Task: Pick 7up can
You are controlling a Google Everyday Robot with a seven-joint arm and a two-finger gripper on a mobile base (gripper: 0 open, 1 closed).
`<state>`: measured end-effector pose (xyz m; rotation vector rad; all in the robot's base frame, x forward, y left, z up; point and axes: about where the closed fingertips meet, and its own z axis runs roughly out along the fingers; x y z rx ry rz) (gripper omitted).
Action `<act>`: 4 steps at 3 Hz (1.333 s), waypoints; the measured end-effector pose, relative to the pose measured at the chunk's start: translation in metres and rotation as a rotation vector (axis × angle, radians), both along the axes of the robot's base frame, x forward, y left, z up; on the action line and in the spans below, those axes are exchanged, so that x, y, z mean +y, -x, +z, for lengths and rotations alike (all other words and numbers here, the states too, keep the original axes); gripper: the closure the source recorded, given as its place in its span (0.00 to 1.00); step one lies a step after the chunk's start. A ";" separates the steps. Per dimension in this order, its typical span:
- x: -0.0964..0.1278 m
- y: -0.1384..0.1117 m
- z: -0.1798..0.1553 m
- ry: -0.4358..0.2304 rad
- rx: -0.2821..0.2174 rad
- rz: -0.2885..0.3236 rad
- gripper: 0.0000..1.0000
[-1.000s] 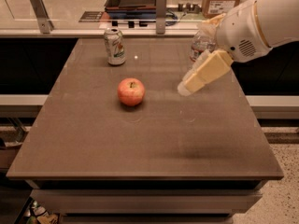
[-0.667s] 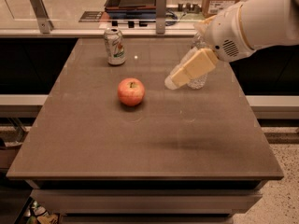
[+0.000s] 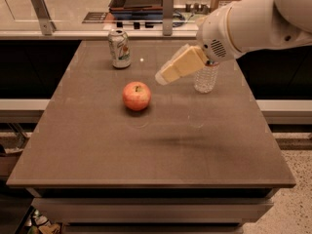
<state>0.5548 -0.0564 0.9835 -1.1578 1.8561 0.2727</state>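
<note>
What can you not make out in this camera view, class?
Camera view:
- Water bottle: top hidden behind the arm.
- Arm: cut off by the right edge.
- 7up can: far side faces away.
- Pincer, above the table between can and bottle: underside unseen.

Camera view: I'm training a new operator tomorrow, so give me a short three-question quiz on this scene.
1. True or false: the gripper is holding the can.
2. Which object is partly hidden behind the arm? A) bottle B) mug C) bowl
3. Fill in: the red fruit near the middle of the table is an ____.
Key:
1. False. The gripper hovers above the table between can and bottle, apart from the can.
2. A.
3. apple.
</note>
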 end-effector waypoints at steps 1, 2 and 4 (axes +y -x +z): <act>0.015 -0.021 -0.003 -0.035 -0.014 -0.007 0.00; 0.042 -0.051 -0.006 -0.098 -0.027 0.012 0.00; 0.106 -0.094 -0.022 -0.220 -0.041 0.075 0.00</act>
